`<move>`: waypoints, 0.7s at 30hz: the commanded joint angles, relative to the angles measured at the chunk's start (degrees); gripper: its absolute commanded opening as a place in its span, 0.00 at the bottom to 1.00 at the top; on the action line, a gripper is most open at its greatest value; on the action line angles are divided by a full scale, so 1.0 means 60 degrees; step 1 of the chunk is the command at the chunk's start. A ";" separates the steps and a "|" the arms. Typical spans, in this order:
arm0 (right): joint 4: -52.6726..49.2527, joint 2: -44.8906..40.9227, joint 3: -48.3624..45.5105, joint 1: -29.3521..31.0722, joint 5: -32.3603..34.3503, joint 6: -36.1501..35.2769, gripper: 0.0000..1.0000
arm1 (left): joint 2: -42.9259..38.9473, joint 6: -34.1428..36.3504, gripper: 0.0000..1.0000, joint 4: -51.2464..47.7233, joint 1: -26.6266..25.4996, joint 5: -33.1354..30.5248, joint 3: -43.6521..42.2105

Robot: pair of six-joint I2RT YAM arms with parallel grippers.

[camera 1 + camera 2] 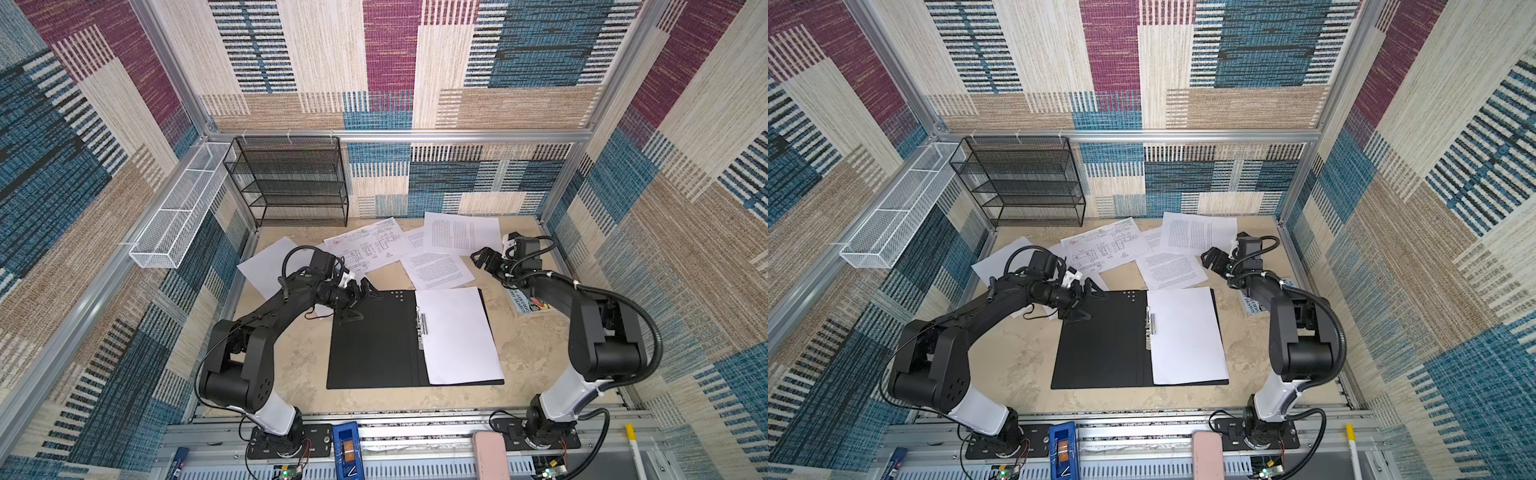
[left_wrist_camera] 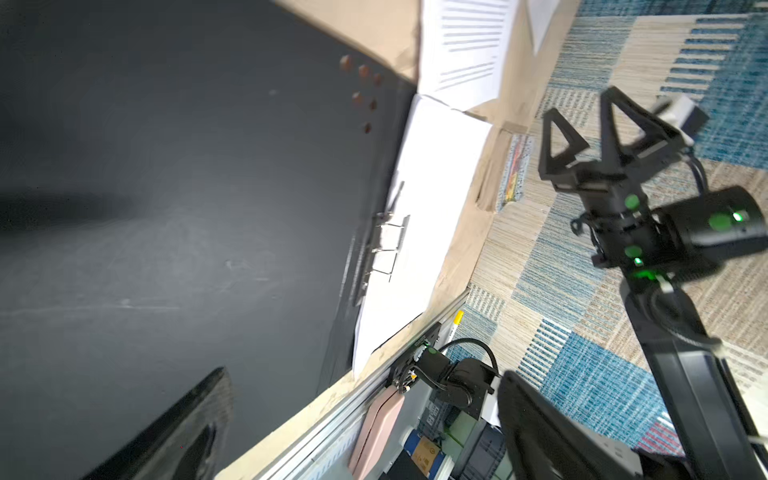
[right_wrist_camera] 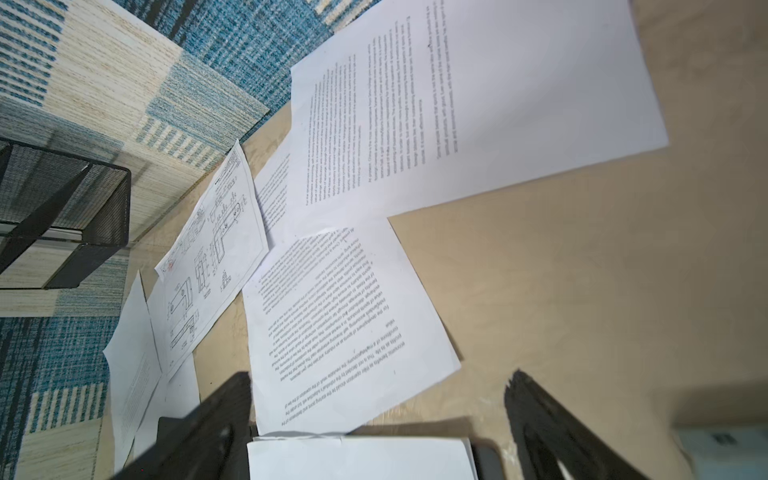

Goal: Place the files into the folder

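The open folder (image 1: 374, 345) holds one blank sheet (image 1: 457, 332); left hand (image 1: 360, 303) and right hand (image 1: 483, 258) are both spread, empty.

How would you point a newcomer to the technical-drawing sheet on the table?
Start at the black mesh rack at the back left of the table in both top views. Just in front of its right end lies the drawing sheet. It alone carries line drawings; the text pages to its right show only printed paragraphs, and the plain page to its left looks blank from above.
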 commanded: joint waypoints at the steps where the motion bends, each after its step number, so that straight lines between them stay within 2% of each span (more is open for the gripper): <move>1: -0.0078 0.0793 0.0751 -0.0028 -0.0666 -0.0332 0.95 | 0.0057 0.0291 0.99 -0.0457 -0.0316 -0.0591 0.0837; 7: -0.0770 0.2297 0.2316 -0.0024 -0.1069 -0.0665 0.93 | 0.2814 0.0247 0.99 -0.0457 -0.1158 -0.0690 0.4024; 14: -0.0857 0.3012 0.2659 0.0084 -0.1722 -0.0789 0.91 | 0.6451 0.0073 0.98 -0.0500 -0.1625 -0.0694 0.8467; 17: -0.1112 0.3421 0.3086 0.0248 -0.1858 -0.0979 0.90 | 0.7614 -0.0053 0.98 -0.0500 -0.1727 -0.0528 0.9972; 21: -0.1262 0.3737 0.3404 0.0369 -0.1899 -0.0951 0.90 | 0.8734 -0.0423 0.98 -0.0491 -0.1777 -0.0521 1.1282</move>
